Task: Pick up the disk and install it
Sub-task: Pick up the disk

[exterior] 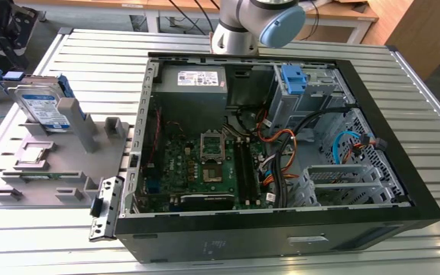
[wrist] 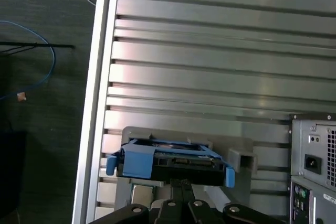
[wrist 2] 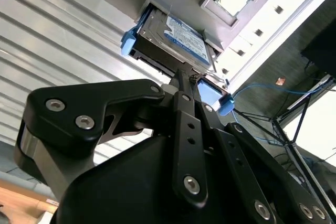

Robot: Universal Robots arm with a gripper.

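Note:
The disk (exterior: 43, 106) is a silver drive with a white-and-blue label and a blue bracket. It stands on edge in the grey holder (exterior: 59, 166) at the exterior view's left. In the first wrist view it shows edge-on, in the second with its labelled face in sight too, still seated in that holder. My gripper (wrist 2: 184, 77) points down at it from above and is apart from it. Its fingers are pressed together with nothing between them. The gripper (wrist: 181, 183) lines up with the middle of the disk's upper edge.
An open computer case (exterior: 403, 189) lies on the slatted metal table (exterior: 90, 57), with a motherboard, cables and a blue-latched drive cage (exterior: 293, 80) inside. A small square chip (exterior: 35, 153) sits on the holder. The case's rear panel (wrist: 315, 156) is close beside the holder.

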